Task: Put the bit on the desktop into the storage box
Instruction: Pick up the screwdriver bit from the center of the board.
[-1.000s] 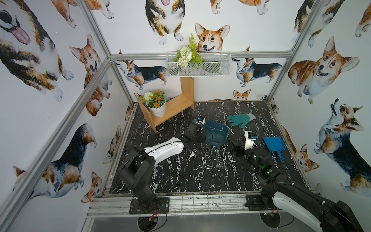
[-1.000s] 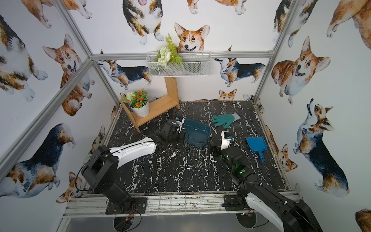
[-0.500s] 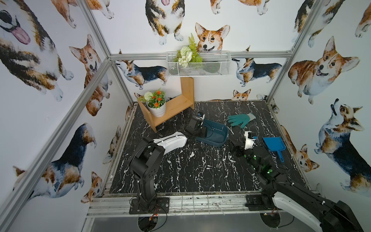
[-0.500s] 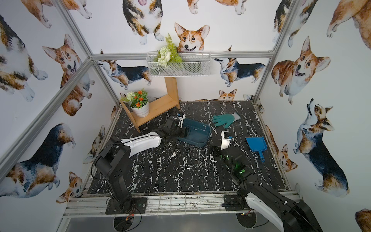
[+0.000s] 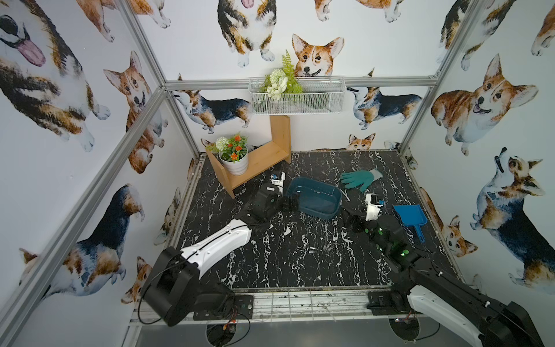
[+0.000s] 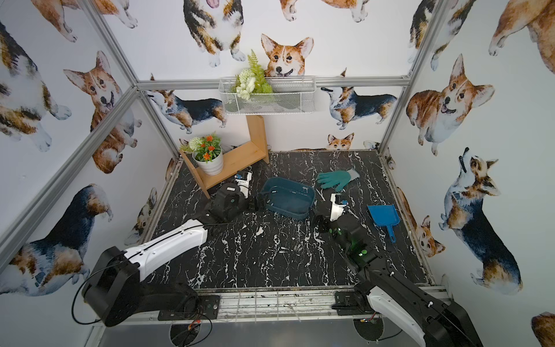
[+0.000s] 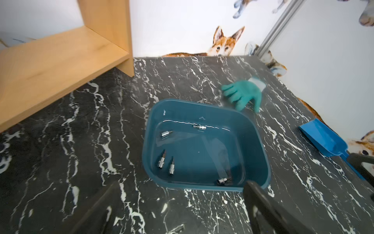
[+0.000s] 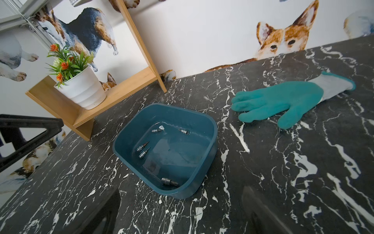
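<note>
Left pincer and right pincer are both wide apart and empty — lift the left one slowly, so the storage box doesn't get bumped.

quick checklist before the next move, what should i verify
1. left gripper open and empty: ok
2. right gripper open and empty: ok
3. storage box upright on the desktop: ok
4. five bits lying inside it: ok
5. desktop free of bits: cannot tell, small dark pieces lie between the storage box and the arm bases
6. glove and dustpan apart from the storage box: ok
</note>
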Robot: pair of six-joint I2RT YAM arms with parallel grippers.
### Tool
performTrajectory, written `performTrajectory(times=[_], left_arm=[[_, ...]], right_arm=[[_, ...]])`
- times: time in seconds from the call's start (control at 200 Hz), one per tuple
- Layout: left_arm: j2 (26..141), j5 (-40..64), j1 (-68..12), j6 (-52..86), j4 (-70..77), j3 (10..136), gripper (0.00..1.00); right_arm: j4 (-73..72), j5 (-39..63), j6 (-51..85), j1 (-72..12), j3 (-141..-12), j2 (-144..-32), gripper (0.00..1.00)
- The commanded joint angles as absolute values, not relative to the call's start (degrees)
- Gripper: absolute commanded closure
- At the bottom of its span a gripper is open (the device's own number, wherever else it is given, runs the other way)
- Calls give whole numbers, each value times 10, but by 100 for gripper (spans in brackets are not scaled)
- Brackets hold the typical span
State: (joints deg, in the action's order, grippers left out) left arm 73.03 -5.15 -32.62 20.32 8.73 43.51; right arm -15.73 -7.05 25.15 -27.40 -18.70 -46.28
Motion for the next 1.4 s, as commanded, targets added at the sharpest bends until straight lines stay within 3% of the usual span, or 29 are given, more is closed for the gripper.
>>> performTrajectory(times=[0.0,0.18,0.51,0.751,1.176,1.256,1.396], left_arm=[[662,-86,-321,206,92,376,0],[538,-148,-316,191,97,264,0],[411,-213,-313,175,148,135,0],[414,-219,-313,174,150,133,0],[436,-219,-313,173,153,137,0],[438,-219,-312,173,154,137,0],[442,-218,-312,173,155,138,0]], right_arm=[[-71,-33,291,-276,-202,-467,5],[-29,29,301,-299,-221,-486,10],[-18,8,256,-446,-276,-595,15],[17,-54,232,-534,-336,-710,21],[55,-64,227,-538,-358,-767,36],[51,-65,227,-539,-357,-775,47],[43,-61,227,-540,-360,-790,49]])
